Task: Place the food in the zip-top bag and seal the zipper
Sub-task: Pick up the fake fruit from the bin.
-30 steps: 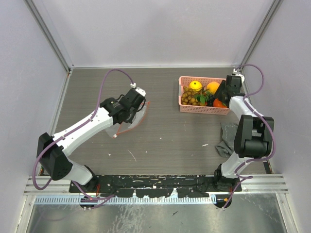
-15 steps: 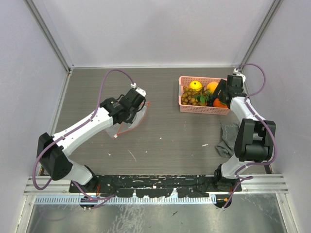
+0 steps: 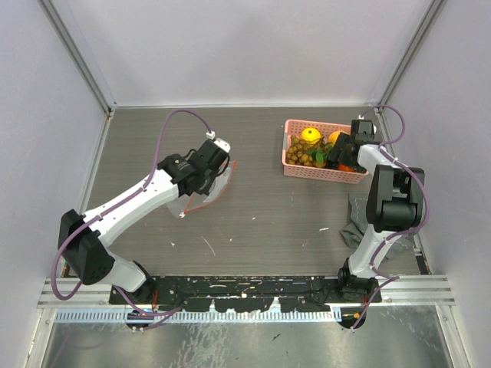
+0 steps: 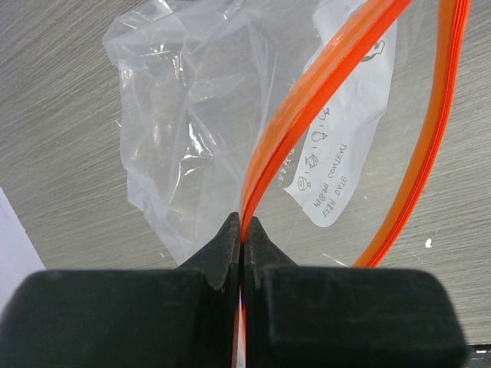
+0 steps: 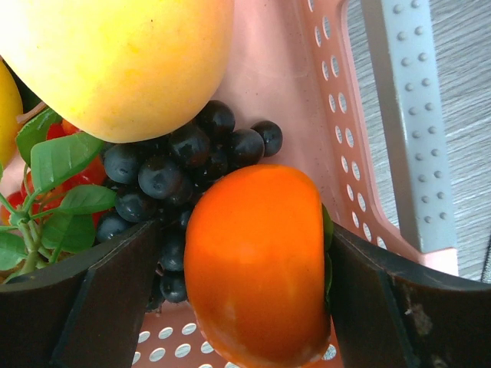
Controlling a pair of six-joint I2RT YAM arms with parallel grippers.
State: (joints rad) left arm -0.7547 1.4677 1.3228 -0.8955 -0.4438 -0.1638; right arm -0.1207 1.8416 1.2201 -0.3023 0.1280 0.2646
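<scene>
The zip-top bag (image 3: 198,192) hangs clear and crumpled from my left gripper at left centre, its mouth standing open. My left gripper (image 4: 243,230) is shut on the red-orange zipper (image 4: 307,115) strip of the bag (image 4: 184,130). The food sits in a pink basket (image 3: 316,173): a yellow fruit (image 3: 310,135), an orange fruit (image 3: 335,138), brown balls (image 3: 303,155). My right gripper (image 5: 244,230) reaches into the basket (image 5: 307,92), open, its jaws straddling an orange fruit (image 5: 257,261). Dark berries (image 5: 165,172) lie against that fruit's left side.
A large yellow-orange fruit (image 5: 123,61) and green leaves (image 5: 61,161) crowd the basket left of the right gripper. A grey cloth (image 3: 357,218) lies crumpled near the right arm. Enclosure walls stand close behind and right of the basket.
My right gripper's jaws have spread wider around the orange fruit, and the wrist has moved lower. The left arm and bag have not moved.
</scene>
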